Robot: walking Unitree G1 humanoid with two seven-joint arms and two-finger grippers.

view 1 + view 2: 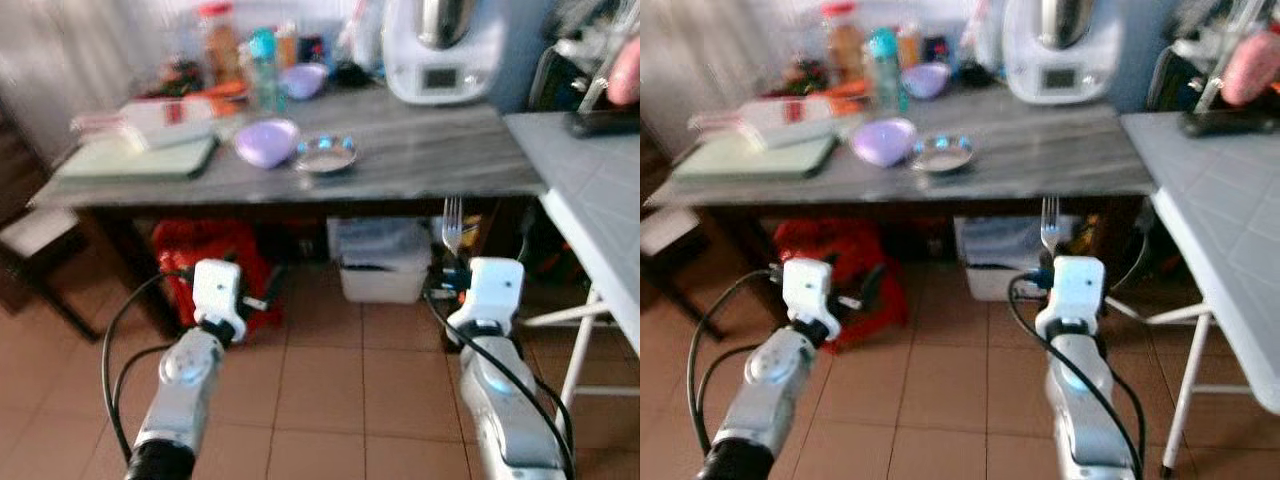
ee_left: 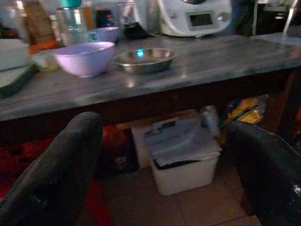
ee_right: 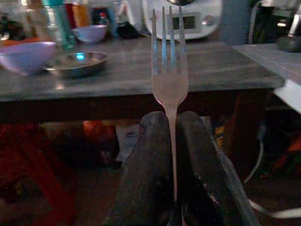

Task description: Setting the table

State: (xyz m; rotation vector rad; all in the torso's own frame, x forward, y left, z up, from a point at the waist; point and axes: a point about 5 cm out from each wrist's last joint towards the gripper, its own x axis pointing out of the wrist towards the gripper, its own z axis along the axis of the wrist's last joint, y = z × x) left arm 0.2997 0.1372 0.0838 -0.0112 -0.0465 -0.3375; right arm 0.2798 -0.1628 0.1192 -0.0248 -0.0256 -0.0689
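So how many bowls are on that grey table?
3: a lilac bowl near the front edge, a shallow metal bowl beside it, and a smaller lilac bowl farther back. The clutter may hide more.

The grey table carries a lilac bowl beside a steel dish.

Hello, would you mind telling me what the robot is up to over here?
It is setting the table. The right gripper is shut on a fork, held upright with tines up, short of the grey table. The left gripper is open and holds nothing. On the table, a purple bowl stands beside a metal dish.
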